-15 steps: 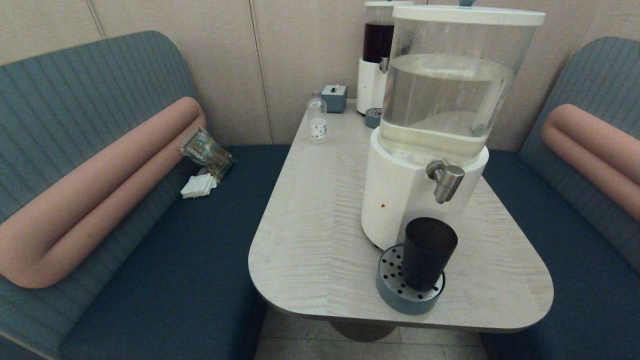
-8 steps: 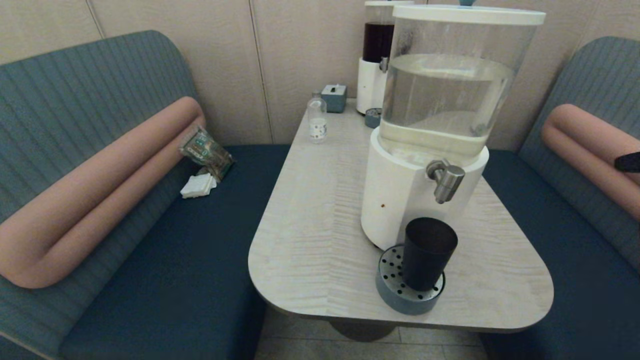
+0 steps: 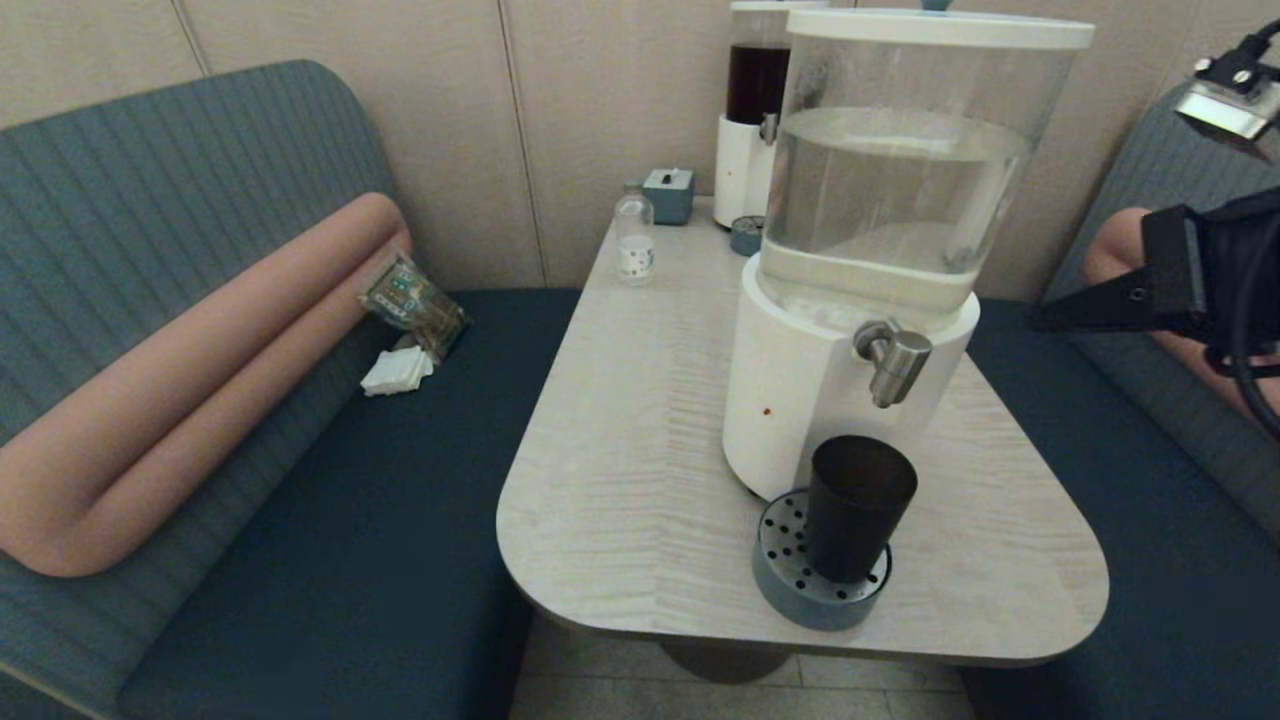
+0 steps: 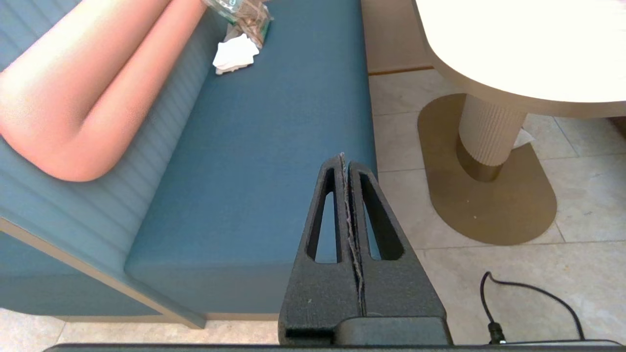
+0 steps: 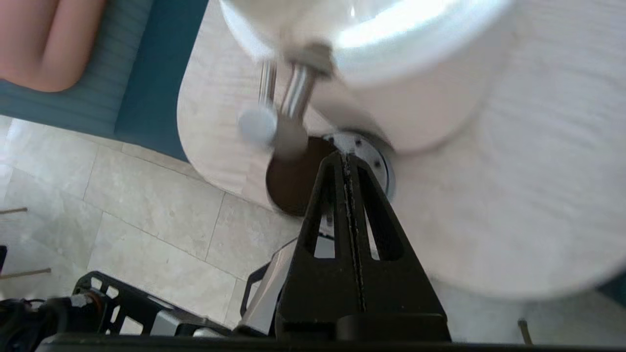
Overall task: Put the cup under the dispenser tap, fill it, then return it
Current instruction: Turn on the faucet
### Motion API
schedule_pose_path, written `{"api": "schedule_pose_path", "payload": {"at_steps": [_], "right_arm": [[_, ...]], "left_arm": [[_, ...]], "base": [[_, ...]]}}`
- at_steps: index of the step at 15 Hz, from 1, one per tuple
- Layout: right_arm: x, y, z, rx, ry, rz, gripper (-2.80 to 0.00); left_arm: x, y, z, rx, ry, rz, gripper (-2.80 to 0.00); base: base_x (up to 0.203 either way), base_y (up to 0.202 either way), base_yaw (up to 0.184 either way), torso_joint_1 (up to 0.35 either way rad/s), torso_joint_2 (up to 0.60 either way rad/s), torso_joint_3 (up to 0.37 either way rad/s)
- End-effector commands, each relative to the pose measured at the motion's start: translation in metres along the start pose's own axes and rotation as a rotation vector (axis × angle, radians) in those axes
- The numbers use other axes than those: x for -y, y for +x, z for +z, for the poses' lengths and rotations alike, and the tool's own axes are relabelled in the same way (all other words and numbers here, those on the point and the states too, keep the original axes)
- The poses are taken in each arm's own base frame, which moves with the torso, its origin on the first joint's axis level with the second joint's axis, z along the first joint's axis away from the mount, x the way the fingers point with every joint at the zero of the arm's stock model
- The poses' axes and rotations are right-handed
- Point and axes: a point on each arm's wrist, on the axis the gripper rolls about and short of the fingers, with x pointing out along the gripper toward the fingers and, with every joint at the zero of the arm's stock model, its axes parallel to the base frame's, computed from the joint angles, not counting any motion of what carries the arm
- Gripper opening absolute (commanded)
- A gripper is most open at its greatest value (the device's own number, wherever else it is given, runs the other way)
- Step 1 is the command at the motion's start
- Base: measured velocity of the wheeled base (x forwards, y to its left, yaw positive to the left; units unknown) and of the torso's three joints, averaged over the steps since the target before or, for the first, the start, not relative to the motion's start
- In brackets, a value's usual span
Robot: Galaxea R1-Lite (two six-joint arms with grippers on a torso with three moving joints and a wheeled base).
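The light, stiff, smooth cup (image 3: pixel 858 508) wants a mid-wall grip; right gripper (image 5: pixel 348 161) hovers off to the right of it, jaws clenched empty.

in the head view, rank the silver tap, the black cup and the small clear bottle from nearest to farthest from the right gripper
1. Brushed-silver metal dispenser tap, to the left of the right gripper, on the white base's front.
2. Dark smoky-black plastic cup, lower, on the grey drip tray.
3. Small clear bottle, far across the table.

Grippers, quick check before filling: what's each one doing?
Left gripper: shut, empty, beside the bench.
Right gripper: shut, empty, off to the right of the cup.
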Motion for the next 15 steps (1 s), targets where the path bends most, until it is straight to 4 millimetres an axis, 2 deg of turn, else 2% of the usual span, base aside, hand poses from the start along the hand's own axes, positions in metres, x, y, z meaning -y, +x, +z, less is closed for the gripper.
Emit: {"api": "schedule_pose_path", "payload": {"at_steps": [1, 5, 15], "right_arm": [[0.003, 0.036, 0.004, -0.066, 0.004, 0.010, -2.80], [0.000, 0.054, 0.008, -0.057, -0.009, 0.040, -2.80], [-0.001, 0.064, 0.011, -0.059, -0.013, 0.059, -2.80]], "left_arm": [[0.000, 0.000, 0.000, -0.002, 0.001, 0.001, -2.80], [0.000, 0.000, 0.000, -0.002, 0.001, 0.001, -2.80], [0.000, 0.000, 0.000, -0.002, 0.001, 0.001, -2.80]], "base": [[0.000, 0.000, 0.000, 0.000, 0.00, 0.000], [0.000, 0.000, 0.000, 0.000, 0.00, 0.000], [0.000, 0.000, 0.000, 0.000, 0.00, 0.000]]}}
